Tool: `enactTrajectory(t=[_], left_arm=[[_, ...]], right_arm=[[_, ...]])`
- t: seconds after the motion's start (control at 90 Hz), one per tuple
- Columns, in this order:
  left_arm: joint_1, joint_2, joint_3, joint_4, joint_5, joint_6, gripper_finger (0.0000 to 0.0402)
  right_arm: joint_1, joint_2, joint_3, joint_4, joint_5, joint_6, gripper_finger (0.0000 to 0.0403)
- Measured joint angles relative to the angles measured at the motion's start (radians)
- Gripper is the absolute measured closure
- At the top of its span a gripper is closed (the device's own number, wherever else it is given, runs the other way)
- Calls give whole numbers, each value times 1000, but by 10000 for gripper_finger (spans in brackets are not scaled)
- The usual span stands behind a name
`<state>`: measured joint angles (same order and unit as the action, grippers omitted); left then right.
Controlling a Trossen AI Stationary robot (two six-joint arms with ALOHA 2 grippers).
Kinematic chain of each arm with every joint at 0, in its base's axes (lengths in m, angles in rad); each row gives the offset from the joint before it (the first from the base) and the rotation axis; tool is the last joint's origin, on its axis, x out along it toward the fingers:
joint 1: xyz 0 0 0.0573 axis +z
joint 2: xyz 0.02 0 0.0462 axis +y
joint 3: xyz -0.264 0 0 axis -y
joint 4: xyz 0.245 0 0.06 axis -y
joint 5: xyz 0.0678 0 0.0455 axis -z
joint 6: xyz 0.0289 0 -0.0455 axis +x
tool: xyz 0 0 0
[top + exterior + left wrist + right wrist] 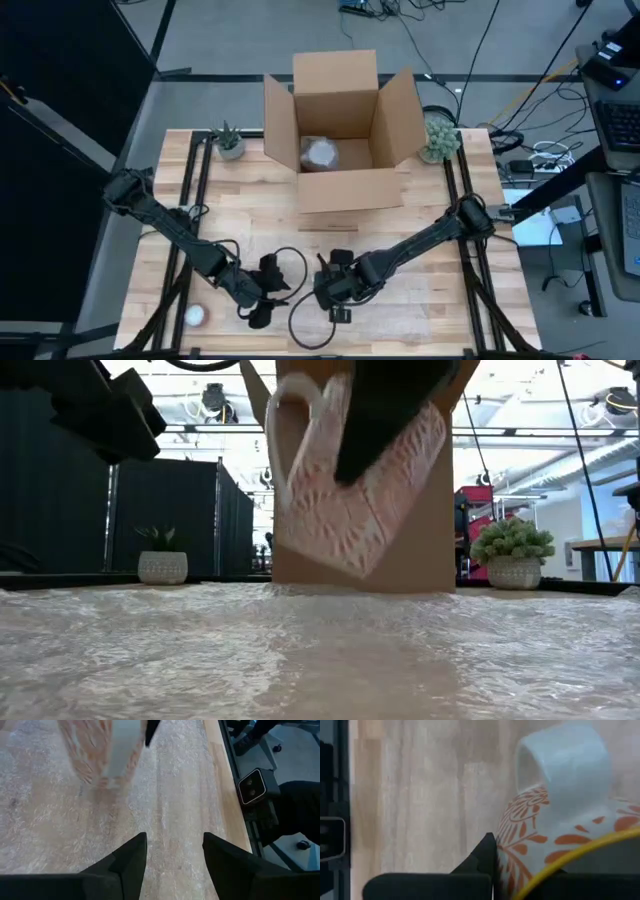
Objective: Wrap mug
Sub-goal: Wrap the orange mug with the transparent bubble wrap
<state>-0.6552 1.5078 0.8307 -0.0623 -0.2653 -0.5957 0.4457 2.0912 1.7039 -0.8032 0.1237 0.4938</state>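
Wrapping has not begun: the right gripper (pixel 385 420) grips the mug (pixel 350 485), bare, above the bubble wrap (pixel 320 650) near the table's (pixel 480 270) front edge. The left gripper (pixel 172 852) waits alongside, jaws open.

- bright, even overhead light; ceiling lamps (pixel 212 398) glare in low view
- mug (pixel 102 750) motion-blurred in left wrist view; soft-focus in right wrist view

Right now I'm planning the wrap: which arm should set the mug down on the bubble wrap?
Right. The right gripper holds the mug tilted above the bubble wrap; the left gripper is open and empty beside it.
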Motion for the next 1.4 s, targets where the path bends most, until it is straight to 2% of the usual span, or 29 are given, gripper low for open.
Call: enactTrajectory(t=[0.3, 0.7, 0.944, 1.033, 1.156, 1.278, 1.4], left_arm=[[-2, 0, 0, 0, 0, 0, 222], [-2, 0, 0, 0, 0, -1, 222], [-6, 0, 0, 0, 0, -1, 222], [-7, 0, 0, 0, 0, -2, 222], [-7, 0, 0, 0, 0, -2, 222], [-8, 0, 0, 0, 0, -3, 222], [-9, 0, 0, 0, 0, -4, 222]], right_arm=[[-7, 20, 0, 31, 1, 4, 392], [-6, 39, 1, 46, 7, 24, 325], [-8, -23, 1, 63, 4, 18, 260], [-8, -70, 1, 27, -31, 31, 240], [-1, -158, 1, -61, -77, 133, 225], [51, -207, 2, -215, -67, 223, 221], [112, -208, -3, -395, -37, 413, 222]])
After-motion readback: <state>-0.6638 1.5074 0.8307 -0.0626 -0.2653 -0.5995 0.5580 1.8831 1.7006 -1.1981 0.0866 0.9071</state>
